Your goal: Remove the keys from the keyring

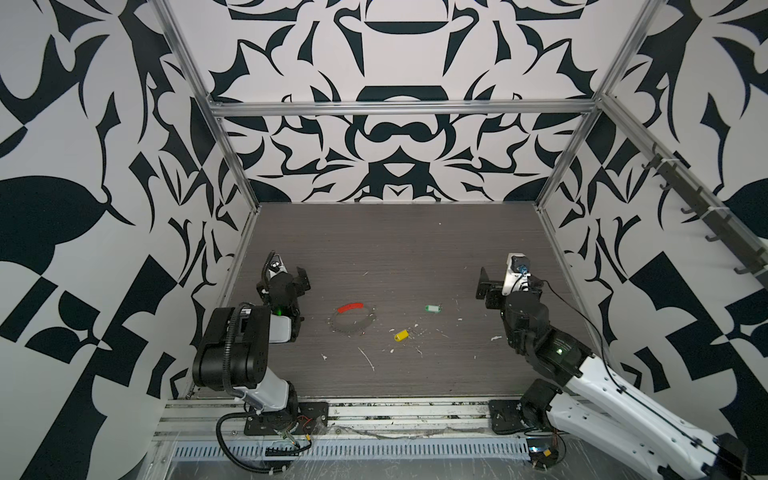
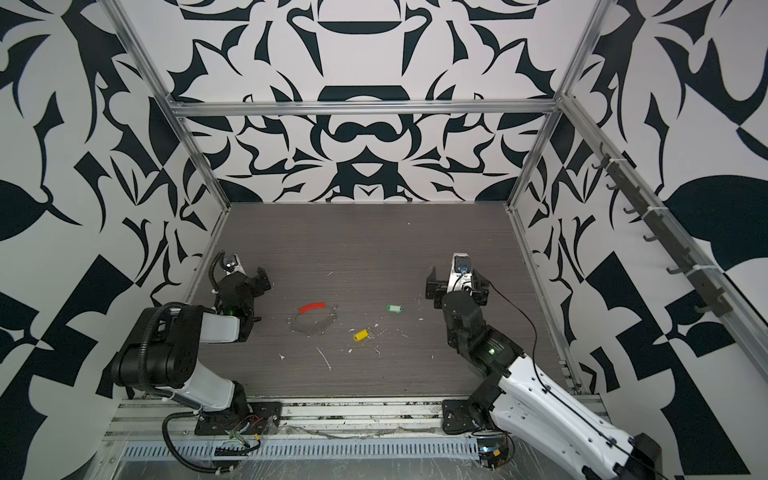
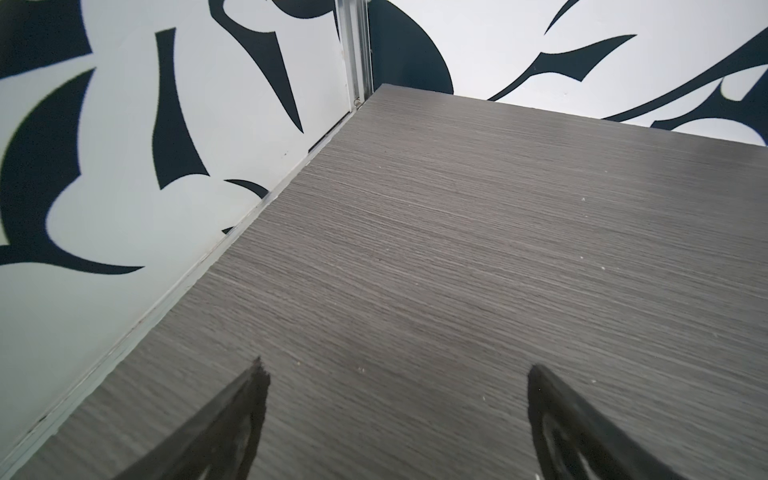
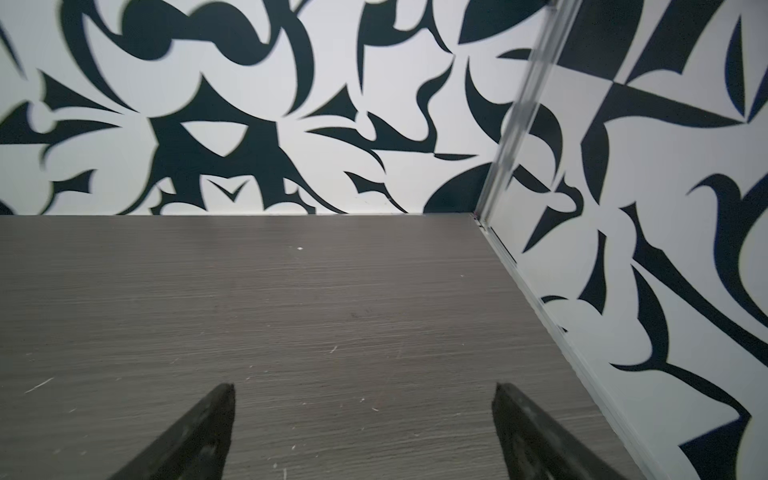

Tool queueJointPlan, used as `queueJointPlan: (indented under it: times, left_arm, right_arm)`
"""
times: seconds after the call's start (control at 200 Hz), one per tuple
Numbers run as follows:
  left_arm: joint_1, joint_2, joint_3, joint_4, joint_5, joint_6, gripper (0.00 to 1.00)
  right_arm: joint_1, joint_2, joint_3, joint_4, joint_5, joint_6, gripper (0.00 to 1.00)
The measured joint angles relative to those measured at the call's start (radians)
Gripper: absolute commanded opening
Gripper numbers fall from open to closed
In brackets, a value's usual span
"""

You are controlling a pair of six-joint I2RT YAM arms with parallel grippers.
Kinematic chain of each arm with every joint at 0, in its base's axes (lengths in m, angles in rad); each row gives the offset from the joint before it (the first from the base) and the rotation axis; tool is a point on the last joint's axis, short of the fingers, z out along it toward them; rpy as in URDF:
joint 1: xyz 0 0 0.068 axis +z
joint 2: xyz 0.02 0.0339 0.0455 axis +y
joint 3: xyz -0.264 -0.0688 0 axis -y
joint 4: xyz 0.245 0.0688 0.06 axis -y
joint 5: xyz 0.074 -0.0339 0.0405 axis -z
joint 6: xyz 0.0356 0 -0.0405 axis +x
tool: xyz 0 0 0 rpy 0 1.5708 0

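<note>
Dark wood-grain bench [image 1: 395,249], patterned walls, white scraps about. I see the keyring [image 1: 351,331] left of centre, the red strip [image 1: 350,307] touching its far rim. The green tag [image 1: 433,308] and yellow tag [image 1: 401,335] lie apart from it, rightward. The left gripper [image 3: 395,370] and right gripper [image 4: 361,388] are spread wide and empty near the side edges.

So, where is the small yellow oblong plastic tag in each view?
In a top view: small yellow oblong plastic tag, just right of centre, below the middle.
In a top view: the tag, just left of centre, below the middle.
Left wrist: not in it.
Right wrist: not in it.
Landmark: large grey metal hoop, left of the tag in both top views.
</note>
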Motion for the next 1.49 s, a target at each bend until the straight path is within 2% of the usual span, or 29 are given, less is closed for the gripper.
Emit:
queueJointPlan:
  times: [0.165,0.295,0.455,0.695,1.005,1.495]
  left_arm:
    - [0.0,0.0,0.0,0.012,0.003,0.0,0.99]
    - [0.0,0.0,0.0,0.015,0.003,0.0,0.99]
    - [0.0,0.0,0.0,0.019,0.005,-0.002,0.99]
    - [0.0,0.0,0.0,0.019,0.006,-0.002,0.99]
    - [0.0,0.0,0.0,0.018,0.006,-0.002,0.99]
    - [0.0,0.0,0.0,0.018,0.006,-0.002,0.99]
  right_arm:
    - [-0.232,0.185,-0.064,0.192,-0.132,-0.064,0.99]
    - [-0.357,0.333,-0.117,0.345,-0.205,-0.107,0.99]
    - [-0.428,0.547,-0.16,0.534,-0.286,-0.139,0.99]
    - [-0.46,0.793,-0.205,0.807,-0.382,-0.175,0.99]
    - [-0.48,0.811,-0.206,0.895,-0.414,-0.177,0.99]
    - [-0.48,0.81,-0.206,0.912,-0.4,-0.172,0.99]
